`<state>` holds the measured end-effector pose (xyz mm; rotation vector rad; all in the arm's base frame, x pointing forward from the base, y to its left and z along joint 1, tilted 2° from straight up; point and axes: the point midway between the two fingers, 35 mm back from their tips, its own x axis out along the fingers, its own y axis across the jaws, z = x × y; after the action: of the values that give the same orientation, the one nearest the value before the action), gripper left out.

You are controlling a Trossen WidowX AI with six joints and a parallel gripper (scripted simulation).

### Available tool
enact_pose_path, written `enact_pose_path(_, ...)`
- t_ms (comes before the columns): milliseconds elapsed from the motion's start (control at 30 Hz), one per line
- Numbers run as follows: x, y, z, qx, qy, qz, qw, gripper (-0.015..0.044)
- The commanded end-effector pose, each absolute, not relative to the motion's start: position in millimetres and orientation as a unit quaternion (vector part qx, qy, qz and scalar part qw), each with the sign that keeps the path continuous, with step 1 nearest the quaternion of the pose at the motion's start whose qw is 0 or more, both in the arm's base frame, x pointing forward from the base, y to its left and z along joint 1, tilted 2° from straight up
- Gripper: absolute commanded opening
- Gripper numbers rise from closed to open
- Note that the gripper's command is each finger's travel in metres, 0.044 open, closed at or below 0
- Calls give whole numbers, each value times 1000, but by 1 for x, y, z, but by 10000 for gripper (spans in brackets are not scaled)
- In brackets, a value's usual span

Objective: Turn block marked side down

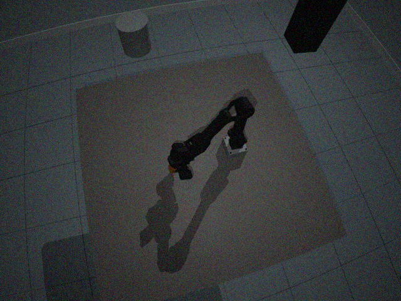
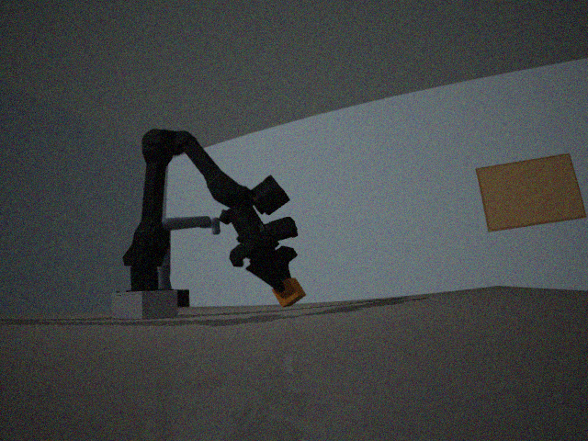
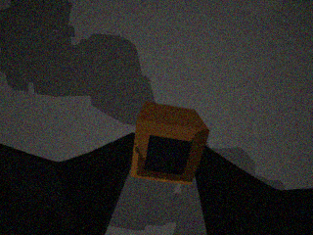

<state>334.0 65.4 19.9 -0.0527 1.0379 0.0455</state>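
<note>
Block (image 2: pixel 289 291) pinched in gripper (image 2: pixel 284 287)
Tilted, off the table (image 2: pixel 332 360); dark marked face toward wrist camera; arm (image 2: pixel 209 175) at 8 o'clock

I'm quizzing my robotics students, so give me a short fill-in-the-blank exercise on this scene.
1. The pincer is shut on the ____ block.
2. In the exterior view the block is ____, not level.
3. The face with the dark square points toward the ____ camera.

Missing words: orange; tilted; wrist
</note>
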Motion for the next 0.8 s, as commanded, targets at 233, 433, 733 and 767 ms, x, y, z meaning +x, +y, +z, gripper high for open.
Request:
enact_pose_path(233,344,68,0,-25,436,23,899,0)
enact_pose_path(433,346,68,-9,-25,398,24,917,0)
enact_pose_path(733,344,68,-15,-33,337,27,940,0)
enact_pose_path(767,343,67,-15,-34,331,27,943,0)
